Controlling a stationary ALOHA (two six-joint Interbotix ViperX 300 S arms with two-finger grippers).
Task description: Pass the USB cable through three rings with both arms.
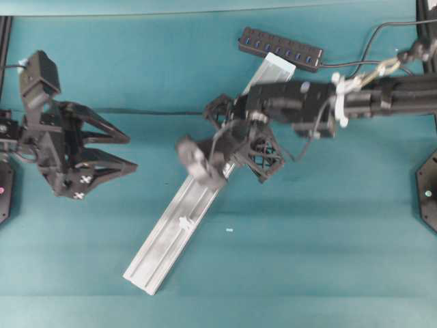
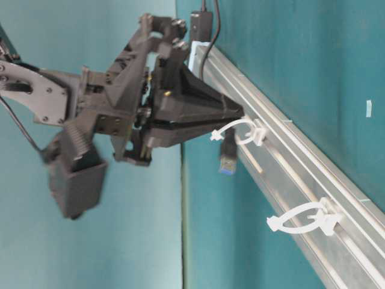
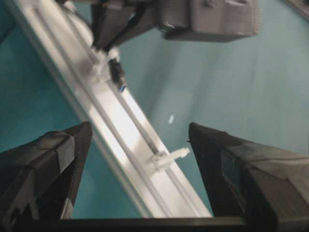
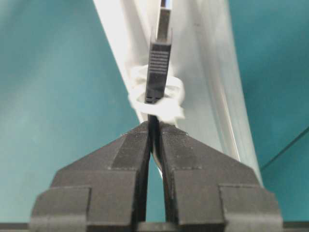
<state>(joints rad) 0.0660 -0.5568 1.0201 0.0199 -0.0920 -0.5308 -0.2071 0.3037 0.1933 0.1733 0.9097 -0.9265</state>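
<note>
My right gripper (image 4: 154, 126) is shut on the USB cable just behind its plug (image 4: 159, 63). The plug sticks out past a white ring (image 4: 169, 104) on the silver rail (image 4: 203, 72). From table level the blue-tipped plug (image 2: 227, 153) hangs just beyond that ring (image 2: 248, 133), with the right gripper (image 2: 237, 114) right against it. A second ring (image 2: 307, 220) further along the rail stands free. My left gripper (image 3: 140, 128) is open and holds nothing; a free ring (image 3: 166, 157) on the rail lies some way ahead of its gap. Overhead, the left gripper (image 1: 131, 152) stays well left of the rail (image 1: 171, 236).
A black USB hub (image 1: 280, 49) lies at the rail's far end. A thin seam (image 1: 157, 111) runs across the teal table behind the left gripper. A small white scrap (image 1: 229, 229) lies right of the rail. A black arm base (image 1: 429, 191) sits at the right edge.
</note>
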